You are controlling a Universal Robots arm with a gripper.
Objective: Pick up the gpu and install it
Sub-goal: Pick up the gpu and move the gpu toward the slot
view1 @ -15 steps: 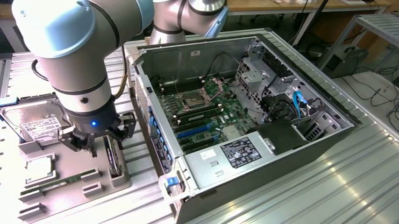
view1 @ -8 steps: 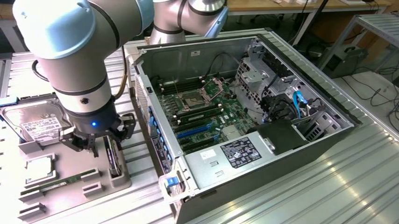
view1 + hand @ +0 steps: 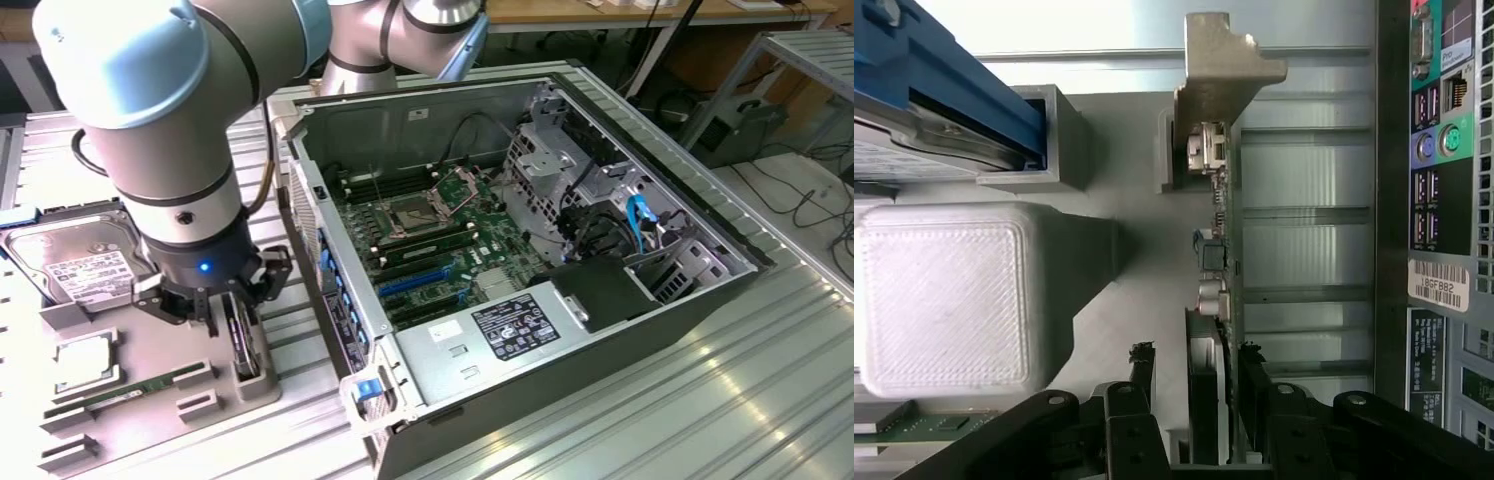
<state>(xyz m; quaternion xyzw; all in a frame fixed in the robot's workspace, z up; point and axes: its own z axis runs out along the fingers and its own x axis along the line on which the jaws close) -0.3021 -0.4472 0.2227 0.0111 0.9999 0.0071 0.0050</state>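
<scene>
Two fingers (image 3: 1143, 353) of our claw (image 3: 1198, 354) stand apart astride the upright gpu (image 3: 1212, 230), so we judge it best centred between them before squeezing squarely.

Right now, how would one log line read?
gripper: open, straddling gpu | gpu: on edge in gray holder, not lifted | case: open, beside holder on exterior view's right

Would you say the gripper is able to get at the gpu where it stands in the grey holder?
Probably yes. The gripper hangs right over the gpu, which stands on edge in the grey holder; its open fingers straddle the card and nothing lies between.
</scene>
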